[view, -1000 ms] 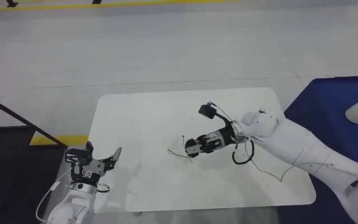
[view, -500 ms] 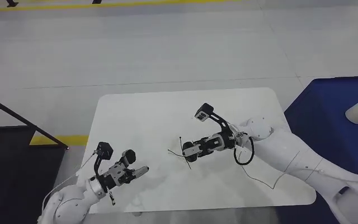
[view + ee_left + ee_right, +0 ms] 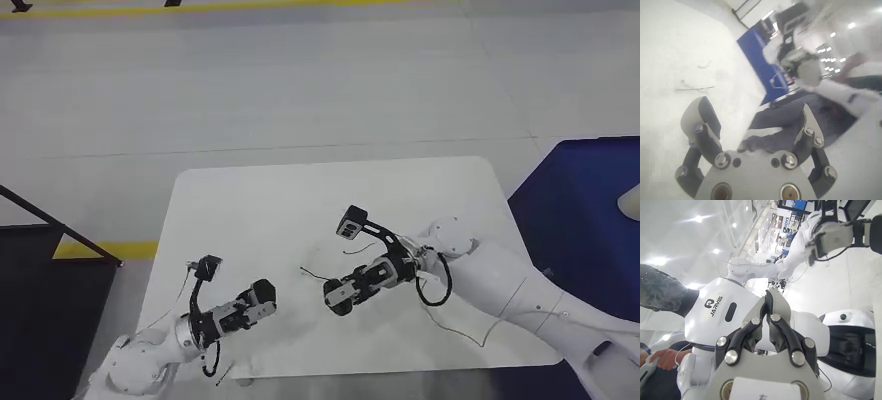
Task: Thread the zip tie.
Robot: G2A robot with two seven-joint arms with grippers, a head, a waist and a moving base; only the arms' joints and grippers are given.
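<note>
Thin black plastic zip tie (image 3: 315, 272) lying on white table (image 3: 250, 200);
right gripper (image 3: 333, 297) is hovering beside it, jaws pressed together; left gripper (image 3: 754, 103) is hanging nearby, jaws spread.

Table (image 3: 250, 200) is just a plain white top with rounded corners, nothing fancy. The zip tie (image 3: 315, 273) lies flat on it, a thin black strand just beside the tips of the right gripper (image 3: 332, 297), whose jaws are pressed together. It's well out ahead of the left gripper (image 3: 754, 103), jaws spread wide. Left wrist view also catches a shorter dark curl (image 3: 703, 66) on the surface a bit past the strand, too thin to tell what it is.
</note>
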